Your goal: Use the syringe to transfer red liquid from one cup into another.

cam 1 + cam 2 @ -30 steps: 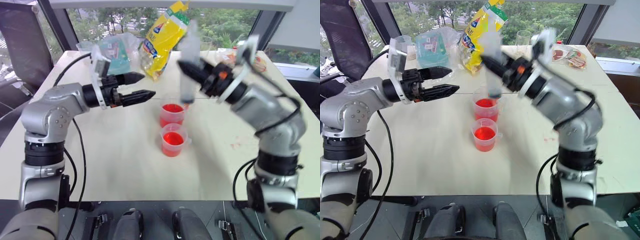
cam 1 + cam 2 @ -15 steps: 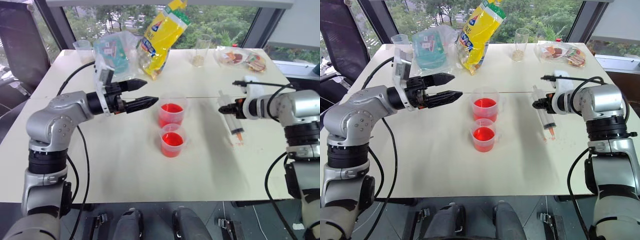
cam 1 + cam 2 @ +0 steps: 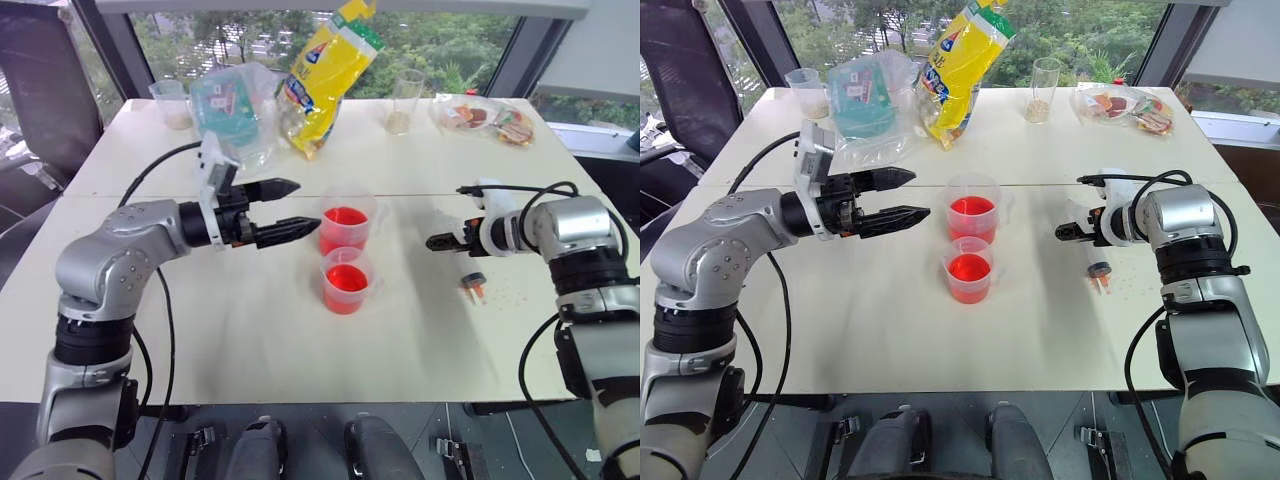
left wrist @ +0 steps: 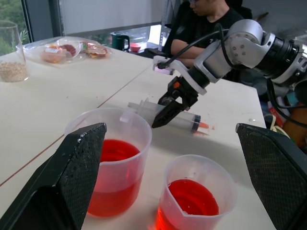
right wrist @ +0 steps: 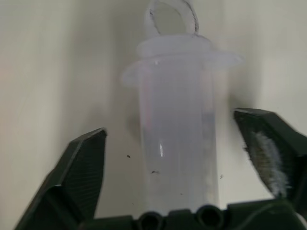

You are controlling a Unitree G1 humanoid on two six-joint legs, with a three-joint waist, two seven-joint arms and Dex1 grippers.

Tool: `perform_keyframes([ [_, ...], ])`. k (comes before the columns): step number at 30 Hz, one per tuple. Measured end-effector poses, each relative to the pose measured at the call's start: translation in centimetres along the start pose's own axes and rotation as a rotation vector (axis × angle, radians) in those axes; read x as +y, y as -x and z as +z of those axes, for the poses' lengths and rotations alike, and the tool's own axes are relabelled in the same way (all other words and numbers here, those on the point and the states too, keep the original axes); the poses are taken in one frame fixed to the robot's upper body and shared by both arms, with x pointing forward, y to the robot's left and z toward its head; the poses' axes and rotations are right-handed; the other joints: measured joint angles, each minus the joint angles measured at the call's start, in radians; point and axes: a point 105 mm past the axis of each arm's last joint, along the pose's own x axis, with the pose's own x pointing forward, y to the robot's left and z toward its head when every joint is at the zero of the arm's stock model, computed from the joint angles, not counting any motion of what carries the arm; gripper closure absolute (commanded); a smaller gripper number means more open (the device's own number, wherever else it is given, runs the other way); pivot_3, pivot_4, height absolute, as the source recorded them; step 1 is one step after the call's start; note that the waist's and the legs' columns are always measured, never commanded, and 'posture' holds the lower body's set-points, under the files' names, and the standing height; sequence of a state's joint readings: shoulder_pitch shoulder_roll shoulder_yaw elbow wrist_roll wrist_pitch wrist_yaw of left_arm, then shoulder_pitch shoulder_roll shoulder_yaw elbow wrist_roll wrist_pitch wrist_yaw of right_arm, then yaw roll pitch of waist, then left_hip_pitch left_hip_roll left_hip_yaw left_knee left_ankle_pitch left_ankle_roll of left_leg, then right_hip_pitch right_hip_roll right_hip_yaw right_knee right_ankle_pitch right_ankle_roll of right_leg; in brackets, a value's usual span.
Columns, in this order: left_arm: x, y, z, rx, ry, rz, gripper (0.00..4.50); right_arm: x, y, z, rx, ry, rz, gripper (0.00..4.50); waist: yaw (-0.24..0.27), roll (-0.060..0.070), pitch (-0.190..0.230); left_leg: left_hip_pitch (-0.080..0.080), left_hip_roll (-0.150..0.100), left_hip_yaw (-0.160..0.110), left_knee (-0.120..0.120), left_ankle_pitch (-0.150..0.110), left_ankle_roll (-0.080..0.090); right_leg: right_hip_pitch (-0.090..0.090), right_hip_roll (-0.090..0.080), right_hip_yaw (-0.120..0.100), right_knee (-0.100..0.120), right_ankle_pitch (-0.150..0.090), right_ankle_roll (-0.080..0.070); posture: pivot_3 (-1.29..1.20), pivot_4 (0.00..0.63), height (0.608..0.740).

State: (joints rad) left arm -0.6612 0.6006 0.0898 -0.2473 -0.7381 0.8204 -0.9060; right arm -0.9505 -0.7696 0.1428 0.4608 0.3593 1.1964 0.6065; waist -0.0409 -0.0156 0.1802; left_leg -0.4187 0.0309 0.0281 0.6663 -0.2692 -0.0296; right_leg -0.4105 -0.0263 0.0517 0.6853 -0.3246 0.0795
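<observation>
Two cups with the red liquid sit mid-frame on our table, the smaller one right in front of the taller, close enough that they look like they touch. The syringe is lying flat on the table right of centre, orange tip toward the bottom of the frame, and our right gripper sits over its barrel with fingers spread wide on either side, not gripping it. We'd guess it's been set down because the transfer is done or paused, since both cups show red. Our left gripper hangs level just left of the taller cup with its jaws wide apart and nothing in them, probably parked there to steady a cup if needed. At the top of the frame there's a yellow snack bag with a logo, but we can't read any writing on it, and nothing else has a legible label either.
</observation>
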Motion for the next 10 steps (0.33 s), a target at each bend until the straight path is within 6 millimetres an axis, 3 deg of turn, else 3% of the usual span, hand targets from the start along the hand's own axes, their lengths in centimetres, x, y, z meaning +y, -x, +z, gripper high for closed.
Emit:
perform_keyframes([
  [5,0.0,0.8,-0.2,0.043,0.002,0.017,0.0,2.4,6.2,2.5,-0.166,0.251,0.149,0.01,0.009,0.0,0.0,-0.002,0.0,-0.002,-0.001,0.0,0.001,0.0,0.0,-0.001,-0.002,0.0,0.0,0.0,0.15,0.74],
  [10,-0.1,2.1,-0.9,0.1,0.012,0.035,0.0,5.3,10.5,0.6,-0.148,0.471,0.32,0.01,0.013,0.0,0.0,0.0,0.0,-0.002,0.0,-0.001,0.001,0.001,0.0,-0.001,-0.002,0.0,0.0,0.0,0.15,0.74],
])
